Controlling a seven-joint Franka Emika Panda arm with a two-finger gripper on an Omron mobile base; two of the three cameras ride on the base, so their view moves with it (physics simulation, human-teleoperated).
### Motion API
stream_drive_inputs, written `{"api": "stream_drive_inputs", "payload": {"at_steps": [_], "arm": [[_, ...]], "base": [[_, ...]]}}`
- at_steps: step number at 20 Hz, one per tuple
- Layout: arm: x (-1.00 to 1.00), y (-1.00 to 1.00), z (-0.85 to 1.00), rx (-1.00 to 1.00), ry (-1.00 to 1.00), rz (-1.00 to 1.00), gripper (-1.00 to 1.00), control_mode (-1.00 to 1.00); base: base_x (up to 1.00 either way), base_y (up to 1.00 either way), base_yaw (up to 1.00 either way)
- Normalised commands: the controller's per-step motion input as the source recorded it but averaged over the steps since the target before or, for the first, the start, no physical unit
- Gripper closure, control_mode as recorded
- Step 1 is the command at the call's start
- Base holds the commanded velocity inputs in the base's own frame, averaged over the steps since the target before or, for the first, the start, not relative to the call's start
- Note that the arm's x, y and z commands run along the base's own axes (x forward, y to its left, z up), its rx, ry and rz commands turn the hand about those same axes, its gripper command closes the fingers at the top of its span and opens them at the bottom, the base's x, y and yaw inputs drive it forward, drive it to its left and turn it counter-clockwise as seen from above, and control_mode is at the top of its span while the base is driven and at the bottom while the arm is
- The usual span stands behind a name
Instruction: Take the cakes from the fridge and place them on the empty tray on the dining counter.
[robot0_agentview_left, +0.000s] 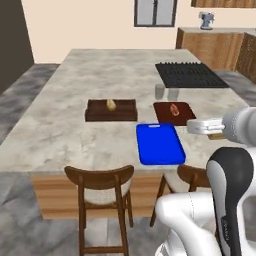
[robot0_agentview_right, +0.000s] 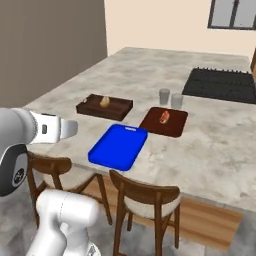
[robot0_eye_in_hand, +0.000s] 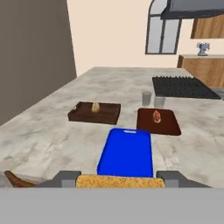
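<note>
Cake (robot0_eye_in_hand: 120, 181), tan block clamped in the end effector (robot0_eye_in_hand: 119, 180) short of the blue tray (robot0_eye_in_hand: 127, 153), risks dropping onto the tabletop (robot0_eye_in_hand: 52, 135) if released early.

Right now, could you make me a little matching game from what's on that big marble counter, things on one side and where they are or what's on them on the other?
Things:
1. blue tray
2. dark wooden tray
3. reddish-brown board
4. tan-yellow cake

States:
A. carries a reddish sausage-like food
B. held between the gripper fingers
C. lies bare, nearest the chairs
D. holds a pale bread roll

Pairs: 1-C, 2-D, 3-A, 4-B
</note>
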Motion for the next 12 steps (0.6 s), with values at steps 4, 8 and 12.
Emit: {"api": "stream_drive_inputs", "payload": {"at_steps": [4,8,12], "arm": [[0.00,0.00,0.00,0.00,0.00,0.00,1.00,1.00],[0.00,0.00,0.00,0.00,0.00,0.00,1.00,1.00],[0.00,0.00,0.00,0.00,0.00,0.00,1.00,1.00]], "base": [[0.50,-0.01,-0.37],[0.67,0.08,-0.25],[0.92,0.09,-0.20]]}}
